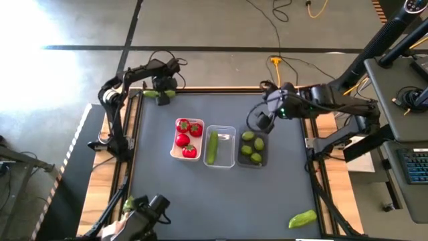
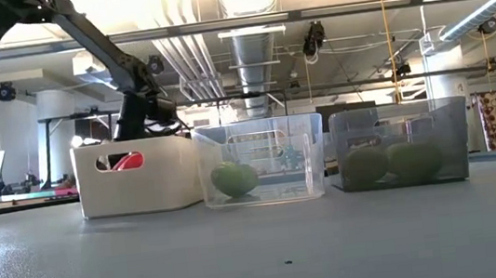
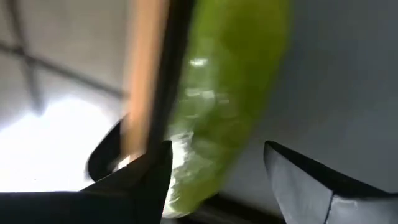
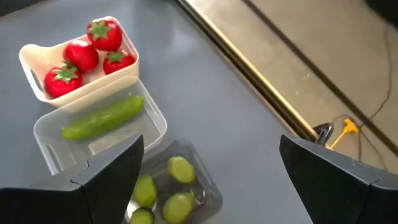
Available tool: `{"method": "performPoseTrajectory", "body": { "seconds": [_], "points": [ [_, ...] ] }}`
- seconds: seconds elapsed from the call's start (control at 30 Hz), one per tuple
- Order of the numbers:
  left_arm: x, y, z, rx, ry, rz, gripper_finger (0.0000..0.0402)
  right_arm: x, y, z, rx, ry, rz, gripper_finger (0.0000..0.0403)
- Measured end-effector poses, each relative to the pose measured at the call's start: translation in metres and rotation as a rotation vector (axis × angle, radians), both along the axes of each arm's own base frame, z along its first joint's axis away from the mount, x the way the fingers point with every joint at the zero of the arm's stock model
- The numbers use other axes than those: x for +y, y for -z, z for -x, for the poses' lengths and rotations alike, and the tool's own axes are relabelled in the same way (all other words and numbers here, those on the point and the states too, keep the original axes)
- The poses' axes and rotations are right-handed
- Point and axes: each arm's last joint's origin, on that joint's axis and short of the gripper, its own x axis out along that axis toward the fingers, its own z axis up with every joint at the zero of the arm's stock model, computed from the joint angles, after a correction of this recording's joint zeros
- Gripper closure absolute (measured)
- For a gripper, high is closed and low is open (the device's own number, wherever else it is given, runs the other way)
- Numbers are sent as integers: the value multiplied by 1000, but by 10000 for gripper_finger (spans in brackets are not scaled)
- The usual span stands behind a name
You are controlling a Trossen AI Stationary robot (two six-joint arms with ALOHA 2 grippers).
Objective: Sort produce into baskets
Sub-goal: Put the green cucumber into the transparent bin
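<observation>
Three baskets stand in a row mid-table. The white one [image 1: 188,139] holds four red tomatoes [image 4: 81,56], the clear one [image 1: 221,146] a green cucumber [image 4: 102,118], and the dark one [image 1: 253,148] several limes [image 4: 180,169]. My left gripper [image 1: 160,94] is open at the table's far left corner, its fingers on either side of a green cucumber [image 3: 230,93] that lies on the table by the wooden edge. My right gripper [image 1: 263,120] is open and empty above the far side of the dark basket. A second loose cucumber [image 1: 302,218] lies near the front right. My left gripper's fingers stand astride the cucumber's end [image 3: 193,174]. One finger [image 3: 152,174] is right beside its side. I cannot tell whether it touches.
The table has a raised wooden rim [image 3: 146,68] right beside the far-left cucumber. A green piece [image 1: 128,202] shows at the front left near a dark device. In the low view the baskets [image 2: 260,161] stand side by side, with open tabletop in front.
</observation>
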Motion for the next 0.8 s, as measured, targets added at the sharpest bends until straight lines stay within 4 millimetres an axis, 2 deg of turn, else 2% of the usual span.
{"method": "performPoseTrajectory", "body": {
  "seconds": [0.2,0.33,0.5,0.67,0.8],
  "points": [
    [0,11,0,-20,-13,65,176,-3,1,0,6,-19,-36,35],
    [-3,14,-4,-93,-33,118,185,-3,1,1,8,-19,-35,35],
    [-9,15,-11,-144,-84,142,224,-2,1,2,24,-32,-33,35],
    [-25,14,-24,-233,-184,258,298,1,-3,10,13,-59,-39,35],
    [-46,-5,-41,-307,-250,282,300,9,-7,20,12,-91,-54,35]
  ]
}}
